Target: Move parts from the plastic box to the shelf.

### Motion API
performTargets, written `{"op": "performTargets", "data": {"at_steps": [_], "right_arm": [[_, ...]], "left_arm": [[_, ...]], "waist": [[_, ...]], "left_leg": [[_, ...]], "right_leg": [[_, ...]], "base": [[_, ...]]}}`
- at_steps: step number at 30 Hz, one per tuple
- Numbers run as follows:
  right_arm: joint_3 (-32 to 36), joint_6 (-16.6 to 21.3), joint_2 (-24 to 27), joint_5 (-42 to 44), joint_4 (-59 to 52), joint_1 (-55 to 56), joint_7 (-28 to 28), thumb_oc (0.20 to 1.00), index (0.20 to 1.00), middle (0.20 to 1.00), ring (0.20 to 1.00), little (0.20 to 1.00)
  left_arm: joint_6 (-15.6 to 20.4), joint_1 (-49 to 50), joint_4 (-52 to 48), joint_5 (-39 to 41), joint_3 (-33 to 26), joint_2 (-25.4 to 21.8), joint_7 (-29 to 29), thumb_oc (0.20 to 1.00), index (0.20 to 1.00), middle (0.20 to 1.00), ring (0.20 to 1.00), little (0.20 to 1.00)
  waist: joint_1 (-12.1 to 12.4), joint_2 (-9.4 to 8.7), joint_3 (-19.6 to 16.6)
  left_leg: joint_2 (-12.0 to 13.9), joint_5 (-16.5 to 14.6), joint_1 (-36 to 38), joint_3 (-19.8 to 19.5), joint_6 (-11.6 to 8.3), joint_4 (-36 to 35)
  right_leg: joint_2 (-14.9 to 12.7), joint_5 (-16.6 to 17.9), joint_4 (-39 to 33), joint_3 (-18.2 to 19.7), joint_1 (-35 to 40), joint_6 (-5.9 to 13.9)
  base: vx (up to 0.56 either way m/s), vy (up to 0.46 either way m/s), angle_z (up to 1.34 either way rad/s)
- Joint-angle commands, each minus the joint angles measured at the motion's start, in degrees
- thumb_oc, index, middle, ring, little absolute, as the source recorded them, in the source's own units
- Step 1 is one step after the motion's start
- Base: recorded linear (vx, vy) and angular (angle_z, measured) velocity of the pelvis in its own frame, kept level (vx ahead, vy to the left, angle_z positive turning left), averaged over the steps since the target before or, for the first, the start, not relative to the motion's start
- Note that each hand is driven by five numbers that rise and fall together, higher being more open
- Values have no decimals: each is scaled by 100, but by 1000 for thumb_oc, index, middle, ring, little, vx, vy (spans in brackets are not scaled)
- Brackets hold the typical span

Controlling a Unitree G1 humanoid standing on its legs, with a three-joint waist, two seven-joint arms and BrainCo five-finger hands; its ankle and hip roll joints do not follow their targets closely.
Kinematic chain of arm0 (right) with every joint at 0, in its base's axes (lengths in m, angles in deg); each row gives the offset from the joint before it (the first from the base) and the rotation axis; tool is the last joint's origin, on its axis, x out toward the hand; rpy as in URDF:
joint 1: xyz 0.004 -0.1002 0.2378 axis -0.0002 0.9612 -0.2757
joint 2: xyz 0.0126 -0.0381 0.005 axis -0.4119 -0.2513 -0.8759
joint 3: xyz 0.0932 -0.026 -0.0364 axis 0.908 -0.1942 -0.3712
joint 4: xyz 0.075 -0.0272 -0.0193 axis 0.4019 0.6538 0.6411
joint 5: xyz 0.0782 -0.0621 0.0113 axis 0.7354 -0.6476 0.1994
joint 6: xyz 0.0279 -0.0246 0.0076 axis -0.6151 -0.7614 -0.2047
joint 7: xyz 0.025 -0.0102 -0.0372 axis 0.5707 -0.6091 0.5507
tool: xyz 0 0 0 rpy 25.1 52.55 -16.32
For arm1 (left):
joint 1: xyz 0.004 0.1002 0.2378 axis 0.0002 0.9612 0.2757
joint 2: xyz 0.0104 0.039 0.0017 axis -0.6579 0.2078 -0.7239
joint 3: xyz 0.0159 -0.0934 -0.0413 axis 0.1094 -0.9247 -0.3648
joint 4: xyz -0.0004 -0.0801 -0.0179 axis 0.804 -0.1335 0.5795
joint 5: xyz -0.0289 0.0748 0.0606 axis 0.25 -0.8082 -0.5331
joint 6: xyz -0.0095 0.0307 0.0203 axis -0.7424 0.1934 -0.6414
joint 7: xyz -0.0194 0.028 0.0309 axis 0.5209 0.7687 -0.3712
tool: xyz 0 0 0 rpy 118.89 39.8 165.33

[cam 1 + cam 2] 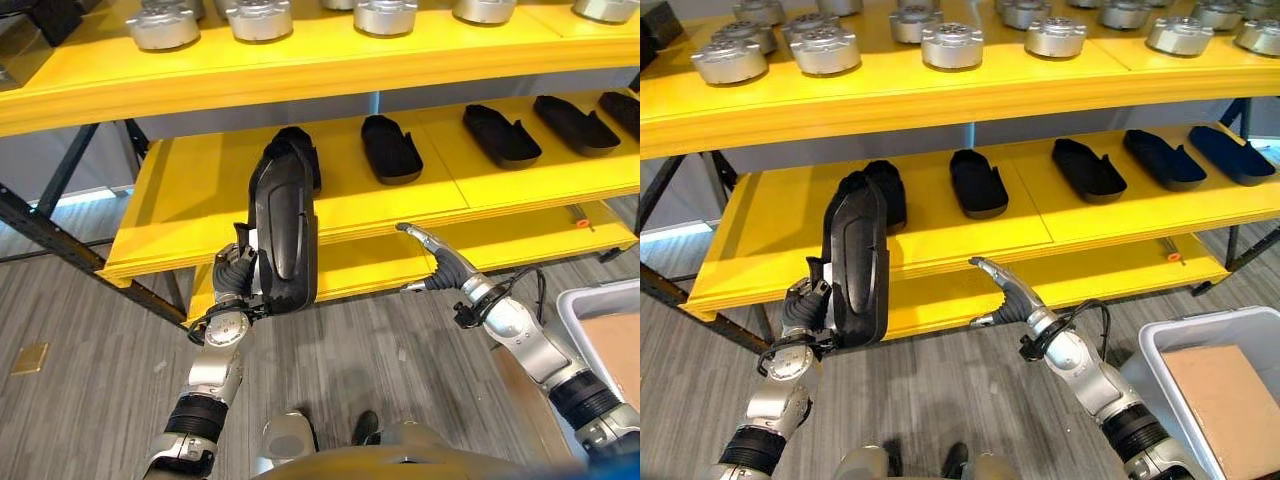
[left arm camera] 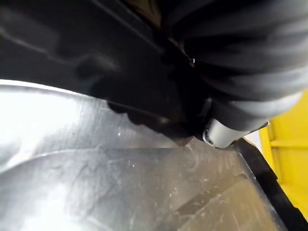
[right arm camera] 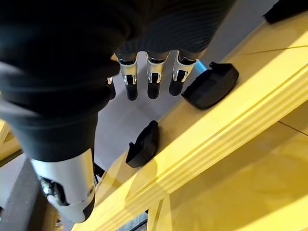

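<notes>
A long black moulded part (image 1: 285, 220) stands upright in my left hand (image 1: 232, 275), whose fingers are curled round its lower end. Its upper end reaches over the front of the middle yellow shelf (image 1: 190, 205), just before another black part (image 1: 885, 190) lying there. My right hand (image 1: 440, 262) hovers at the shelf's front edge, to the right of the held part, with straight fingers (image 3: 154, 82) and nothing in it. The grey plastic box (image 1: 1160, 345) stands on the floor at the lower right.
Four more black parts (image 1: 390, 148) (image 1: 500, 135) (image 1: 575, 125) lie in a row along the middle shelf. Several round metal parts (image 1: 260, 18) stand on the top shelf. A brown board (image 1: 1215, 390) lies in the box. A lower yellow shelf (image 1: 520, 240) sits below.
</notes>
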Motion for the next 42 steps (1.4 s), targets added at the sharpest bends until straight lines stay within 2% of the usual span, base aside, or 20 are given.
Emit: {"op": "performTargets", "data": {"at_steps": [1, 3, 4, 5, 9, 11, 12, 17, 24, 25, 31, 33, 34, 35, 36, 38, 39, 40, 41, 42], "right_arm": [[86, 397, 23, 143, -382, -66, 60, 1000, 1000, 1000, 1000, 1000], [83, 407, 40, 155, -512, 48, 112, 1000, 1000, 1000, 1000, 1000], [113, 433, 61, 140, -591, 128, 190, 1000, 1000, 1000, 1000, 1000], [119, 410, 53, 123, -620, 145, 191, 1000, 1000, 1000, 1000, 1000], [148, 297, 33, 125, -642, 222, 99, 1000, 1000, 1000, 1000, 1000], [176, 221, -35, 152, -620, 232, 38, 1000, 1000, 1000, 1000, 1000], [187, 179, -85, 139, -643, 243, -7, 1000, 1000, 1000, 1000, 1000], [219, 147, -169, 120, -701, 227, -83, 1000, 1000, 1000, 1000, 1000], [222, 161, -217, 56, -786, 181, -156, 1000, 1000, 1000, 1000, 1000], [212, 158, -221, 56, -805, 151, -168, 1000, 1000, 1000, 1000, 1000], [145, 116, -228, -14, -818, -178, -168, 1000, 1000, 1000, 1000, 1000], [99, 2, -273, 21, -799, -349, -201, 1000, 1000, 1000, 1000, 1000], [90, 7, -289, 13, -796, -361, -199, 1000, 1000, 1000, 1000, 1000], [50, 57, -314, -63, -763, -354, -217, 1000, 1000, 1000, 1000, 1000], [16, 128, -324, -87, -705, -331, -243, 1000, 1000, 1000, 1000, 1000], [-1, 357, -316, 1, -576, -300, -271, 1000, 1000, 1000, 1000, 1000], [20, 429, -301, 40, -569, -300, -262, 1000, 1000, 1000, 1000, 1000], [35, 503, -302, 138, -619, -285, -250, 1000, 1000, 1000, 1000, 1000], [44, 514, -303, 156, -644, -275, -252, 1000, 1000, 1000, 1000, 1000], [81, 557, -312, 171, -729, -227, -267, 1000, 1000, 1000, 1000, 1000]], "left_arm": [[584, -159, -428, 68, -339, -97, 20, 200, 200, 200, 200, 200], [610, -163, -403, 32, -388, -80, -39, 200, 200, 200, 200, 200], [686, -192, -298, -25, -411, -86, -105, 200, 200, 200, 200, 200], [687, -217, -271, -54, -416, -75, -113, 200, 200, 200, 200, 200], [688, -314, -168, -73, -380, -91, -109, 200, 200, 200, 200, 200], [687, -364, -153, -110, -335, -82, -37, 200, 200, 200, 200, 200], [698, -390, -188, -180, -300, -89, 94, 200, 200, 200, 200, 200], [690, -360, -414, -336, -344, -144, 342, 200, 200, 200, 200, 200], [609, -41, -851, -376, -594, -277, 387, 200, 200, 200, 200, 200], [600, -14, -831, -382, -622, -299, 256, 200, 200, 200, 200, 200], [665, -99, -770, -449, -589, -419, -41, 200, 200, 200, 200, 200], [677, -239, -676, -442, -578, -491, -112, 200, 200, 200, 200, 200], [715, -254, -646, -463, -578, -509, -119, 200, 200, 200, 200, 200], [753, -260, -619, -508, -571, -523, -78, 200, 200, 200, 200, 200], [719, -257, -642, -517, -556, -528, -21, 200, 200, 200, 200, 200], [674, -261, -644, -544, -549, -561, 94, 200, 200, 200, 200, 200], [677, -294, -618, -543, -547, -581, 134, 200, 200, 200, 200, 200], [717, -345, -556, -546, -508, -630, 225, 200, 200, 200, 200, 200], [723, -353, -552, -548, -496, -641, 243, 200, 200, 200, 200, 200], [752, -348, -551, -562, -469, -654, 285, 200, 200, 200, 200, 200]], "waist": [[194, 181, -25], [175, 228, -21], [99, 207, -55], [94, 204, -66], [114, 147, -70], [168, 105, -73], [228, 96, -67], [368, -6, -29], [631, -138, 68], [665, -174, 68], [822, -235, 82], [910, -312, 68], [916, -325, 70], [896, -318, 86], [867, -297, 105], [805, -230, 127], [767, -218, 145], [626, -211, 210], [600, -204, 224], [535, -234, 272]], "left_leg": [[218, 801, 180, 164, 9, 30], [469, 1079, 180, 222, -95, -237], [572, 905, 337, 458, -123, -391], [564, 857, 357, 530, -112, -386], [447, 540, 330, 594, 9, -130], [289, 393, 384, 541, 106, -87], [168, 404, 390, 557, 211, -123], [-44, 268, 440, 457, 287, -164], [-143, 173, 149, 429, 322, 59], [-179, 37, 176, 375, 309, 90], [-162, -186, 17, 588, 455, 468], [-272, -397, 22, 771, 725, 560], [-319, -461, 44, 790, 803, 570], [-406, -573, 137, 797, 941, 567], [-448, -621, 231, 789, 979, 556], [-383, -613, 453, 759, 893, 503], [-330, -613, 534, 731, 820, 484], [-253, -664, 699, 655, 702, 439], [-228, -678, 731, 647, 683, 426], [-189, -617, 753, 691, 674, 396]], "right_leg": [[-480, -12, -80, 71, 481, 933], [-482, -125, 16, 21, 550, 922], [-590, -328, 229, -87, 597, 972], [-618, -342, 283, -138, 589, 986], [-744, -518, 616, -199, 562, 990], [-783, -480, 627, -207, 578, 1064], [-788, -319, 554, -266, 529, 1105], [-848, -205, 437, -266, 479, 1214], [-894, -150, 250, -370, 527, 1226], [-915, -247, 281, -330, 569, 1258], [-980, -460, 679, -535, 602, 1238], [-1242, -143, 1663, -784, 443, 1438], [-1325, -6, 2023, -794, 364, 1496], [-1530, 296, 2716, -748, 75, 1625], [-1636, 370, 2864, -704, -140, 1641], [-1733, 323, 2470, -697, -302, 1543], [-1805, 429, 2082, -677, -365, 1530], [-1971, 909, 1443, -472, -659, 1624], [-1975, 1016, 1305, -423, -694, 1655], [-2046, 1331, 1055, -363, -827, 1657]], "base": [[161, 211, -34], [250, 274, -25], [310, 335, -11], [293, 317, 3], [164, 191, 18], [162, 170, 24], [128, 153, 26], [71, 48, 13], [63, 40, 6], [126, 49, 3], [62, 120, -1], [26, 206, -10], [52, 171, -17], [89, 137, -22], [128, 40, -25], [104, -127, -26], [90, -251, -11], [76, -237, -2], [28, -268, 3], [12, -214, 27]]}}
